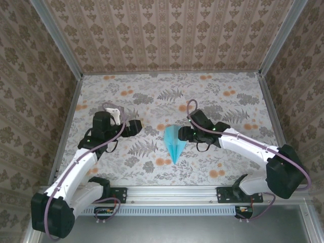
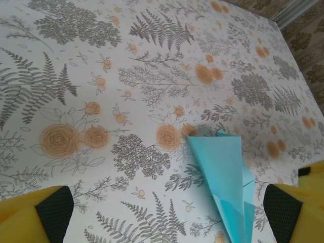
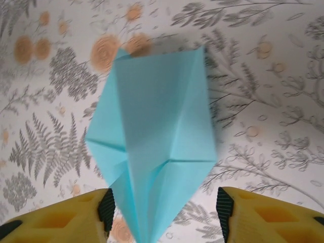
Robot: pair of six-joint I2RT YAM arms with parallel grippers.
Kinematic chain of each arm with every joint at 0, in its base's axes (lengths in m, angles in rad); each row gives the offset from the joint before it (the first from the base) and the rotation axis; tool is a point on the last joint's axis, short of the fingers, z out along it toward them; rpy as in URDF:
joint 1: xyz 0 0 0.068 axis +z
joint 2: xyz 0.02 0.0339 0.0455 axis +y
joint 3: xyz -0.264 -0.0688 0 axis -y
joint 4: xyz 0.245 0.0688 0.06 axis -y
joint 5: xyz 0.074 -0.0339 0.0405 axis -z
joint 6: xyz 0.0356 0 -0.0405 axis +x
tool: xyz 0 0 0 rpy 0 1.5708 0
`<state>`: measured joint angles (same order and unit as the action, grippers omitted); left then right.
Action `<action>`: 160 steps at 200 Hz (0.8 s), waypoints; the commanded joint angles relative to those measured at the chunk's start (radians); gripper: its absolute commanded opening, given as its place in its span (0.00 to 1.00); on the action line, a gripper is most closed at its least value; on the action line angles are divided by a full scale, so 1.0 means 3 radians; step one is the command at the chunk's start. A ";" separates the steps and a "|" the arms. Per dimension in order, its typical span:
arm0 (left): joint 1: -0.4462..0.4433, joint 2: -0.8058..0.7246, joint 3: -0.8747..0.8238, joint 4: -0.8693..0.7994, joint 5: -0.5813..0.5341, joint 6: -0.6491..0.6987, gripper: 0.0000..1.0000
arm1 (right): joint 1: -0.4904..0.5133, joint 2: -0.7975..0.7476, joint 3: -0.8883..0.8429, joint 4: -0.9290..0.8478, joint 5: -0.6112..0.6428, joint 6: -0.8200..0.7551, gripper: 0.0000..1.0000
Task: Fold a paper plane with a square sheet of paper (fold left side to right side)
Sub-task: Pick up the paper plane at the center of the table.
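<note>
With the plane (image 1: 174, 143) lying creased on the worktop (image 1: 238, 106), I am judging the folding all but done, holding my right jaws spread astride it and left jaws spread to its left, next needing to close the right jaws on the folds again.

The left arm (image 1: 81, 164) and right arm (image 1: 245, 144) are white with black joints and a loopy purple cable (image 1: 188, 109). The left gripper (image 2: 167, 202) and right gripper (image 3: 164, 202) have yellow fingers (image 3: 50, 220) with black pads (image 3: 107, 207).
</note>
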<state>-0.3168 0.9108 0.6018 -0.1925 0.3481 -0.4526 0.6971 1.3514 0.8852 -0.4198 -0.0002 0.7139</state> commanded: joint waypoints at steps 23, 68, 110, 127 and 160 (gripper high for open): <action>0.0089 -0.0166 -0.0175 0.0051 -0.0090 -0.0056 1.00 | 0.0517 0.0379 0.0259 -0.0481 0.0330 0.0241 0.67; 0.0148 -0.0178 -0.0175 -0.0013 -0.0025 0.0004 1.00 | 0.0670 0.0824 0.0426 -0.0459 0.0327 0.0288 0.68; 0.0185 -0.0207 -0.0191 -0.0028 -0.0005 0.0010 1.00 | 0.0678 0.1070 0.0545 -0.0421 0.0280 0.0271 0.64; 0.0206 -0.0208 -0.0200 -0.0036 0.0000 0.0007 1.00 | 0.0683 0.1154 0.0569 -0.0409 0.0271 0.0268 0.61; 0.0225 -0.0209 -0.0211 -0.0043 0.0016 0.0008 1.00 | 0.0682 0.1285 0.0630 -0.0411 0.0315 0.0263 0.55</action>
<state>-0.2600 0.8680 0.5495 -0.1955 0.3378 -0.4534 0.8951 1.7039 1.0370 -0.5240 0.0696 0.7891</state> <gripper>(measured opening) 0.992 0.576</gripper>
